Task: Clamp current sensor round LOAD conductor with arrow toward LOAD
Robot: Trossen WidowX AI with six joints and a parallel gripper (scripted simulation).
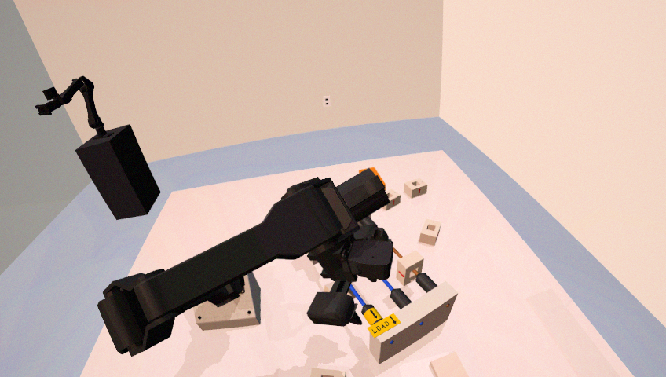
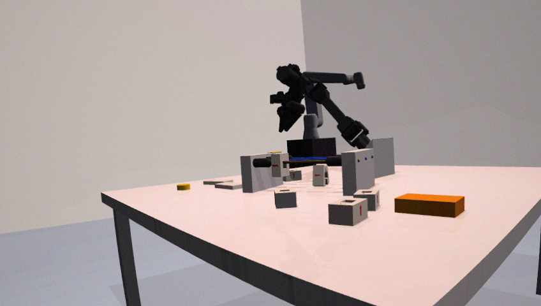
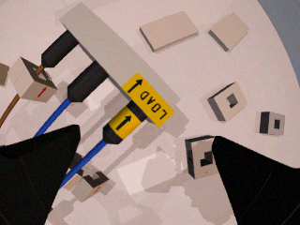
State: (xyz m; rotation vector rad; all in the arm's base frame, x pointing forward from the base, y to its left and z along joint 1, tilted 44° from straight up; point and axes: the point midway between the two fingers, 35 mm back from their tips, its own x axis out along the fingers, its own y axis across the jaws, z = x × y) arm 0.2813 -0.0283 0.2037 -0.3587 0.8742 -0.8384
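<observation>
- The open current sensor (image 2: 320, 175) (image 3: 90, 188) stands on the pale, smooth table (image 2: 242, 227), below the conductors and between the end blocks; in the top view the arm largely hides it.
- Its casing is matt off-white and boxy, with a dark recess facing up in the wrist view and a small red arrow on one flat side; the arrowhead is too small to read.
- The sensor is apart from the pincer and is not clamped round the LOAD conductor.
- The gripper (image 1: 362, 294) (image 2: 284, 130) (image 3: 148, 138) is wide open and holds nothing, its black, tapering fingers well apart above the table.
- The LOAD conductor (image 1: 357, 294) (image 3: 88, 159) is a slim, round, smooth blue rod, running into a black sleeve with a yellow band bearing a black arrow.
- The LOAD marker (image 1: 384, 325) (image 3: 148, 99) is a flat yellow rectangle with black lettering and an arrow, on top of the grey-beige, slab-shaped end block (image 1: 415, 322) (image 3: 117, 61).
- A boxy off-white sensor (image 1: 404, 272) (image 2: 279, 165) (image 3: 28, 82) surrounds the thin brown conductor.
- An orange brick (image 1: 375, 173) (image 2: 429, 205) has crisp edges; a squat yellow disc (image 2: 183, 187) lies near the table's edge.
</observation>
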